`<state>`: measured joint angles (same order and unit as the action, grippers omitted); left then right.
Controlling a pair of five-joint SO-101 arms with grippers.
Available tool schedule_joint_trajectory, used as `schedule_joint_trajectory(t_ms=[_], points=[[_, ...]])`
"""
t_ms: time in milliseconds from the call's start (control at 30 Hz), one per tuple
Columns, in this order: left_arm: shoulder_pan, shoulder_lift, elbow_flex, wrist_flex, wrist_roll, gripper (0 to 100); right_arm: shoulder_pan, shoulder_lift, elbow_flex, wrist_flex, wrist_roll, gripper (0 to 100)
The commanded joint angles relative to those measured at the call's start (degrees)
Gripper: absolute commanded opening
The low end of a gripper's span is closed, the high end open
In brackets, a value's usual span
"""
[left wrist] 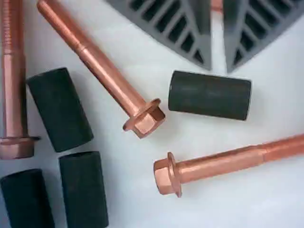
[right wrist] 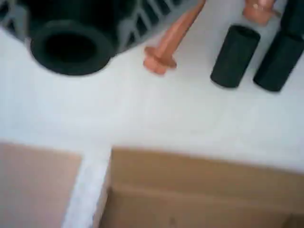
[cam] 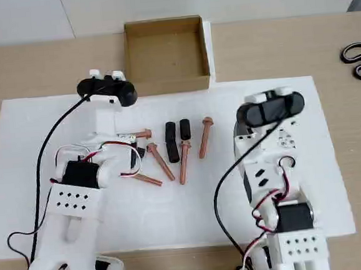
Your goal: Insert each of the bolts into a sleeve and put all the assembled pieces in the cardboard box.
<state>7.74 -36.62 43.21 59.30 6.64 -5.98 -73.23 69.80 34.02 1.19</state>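
**On the table: zero assemblies, box empty**

High view: the cardboard box (cam: 164, 48) sits at the far edge of the white sheet (cam: 285, 195) with nothing in it. Between the left arm (cam: 78, 180) and the right arm (cam: 264, 160), five copper bolts (cam: 206, 137) lie loose around a tight cluster of black sleeves (cam: 171, 142). No bolt is in a sleeve. One bolt lies right at the left arm's tip. Scissors (cam: 357, 58) sit well off to the side on the table (cam: 37, 65) and aren't involved.

Left wrist view: the left pincer (left wrist: 217, 66) hangs over the parts. A sliver of copper shows inside it, but I can't tell whether it's gripping anything. On the sheet there are four bare sleeves and three bare bolts. The nearest sleeve (left wrist: 209, 95) lies just beside the pincer tip. A bolt head (left wrist: 145, 118) is near that sleeve's end but not touching it. No shank enters any sleeve.

Right wrist view: the right pincer (right wrist: 76, 21) is clamped on a held sleeve (right wrist: 71, 47), and the bore facing the camera is empty. A loose bolt lies just past it, with three more sleeves beyond and the box wall close by.

My read: the task is at the very start. One sleeve is in hand, which looks like setup for the first mating. Every insertion is left to do, and so is every drop into the box.
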Motion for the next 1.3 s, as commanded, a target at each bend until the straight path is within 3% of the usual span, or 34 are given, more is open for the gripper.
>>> schedule_joint_trajectory(t_ms=[0,133,367,700,867,1100,1267], points=[[0.44,0.00,-4.79,-0.88,-0.35,1,0.57,-5.14,1.58,-4.18,-0.44,0.6],[0.44,0.00,-7.43,-0.88,-1.14,1,0.57,-12.44,8.00,-11.74,-0.44,0.6],[0.44,0.00,-7.25,-0.70,-12.92,1,0.66,-30.81,23.47,-24.92,-0.35,0.5],[0.53,0.09,-7.34,-0.79,-13.19,1,0.92,-30.90,25.41,-25.89,-0.44,0.5],[0.53,0.09,-8.04,-1.32,-17.67,1,5.76,-30.90,26.11,-33.98,-0.44,0.5],[5.54,1.58,-11.82,2.46,-21.36,1,6.37,-30.64,26.64,-21.93,-0.70,0.5],[7.38,16.97,-29.23,15.21,-20.48,1,6.29,-30.64,26.64,-11.82,-0.70,0.5]])
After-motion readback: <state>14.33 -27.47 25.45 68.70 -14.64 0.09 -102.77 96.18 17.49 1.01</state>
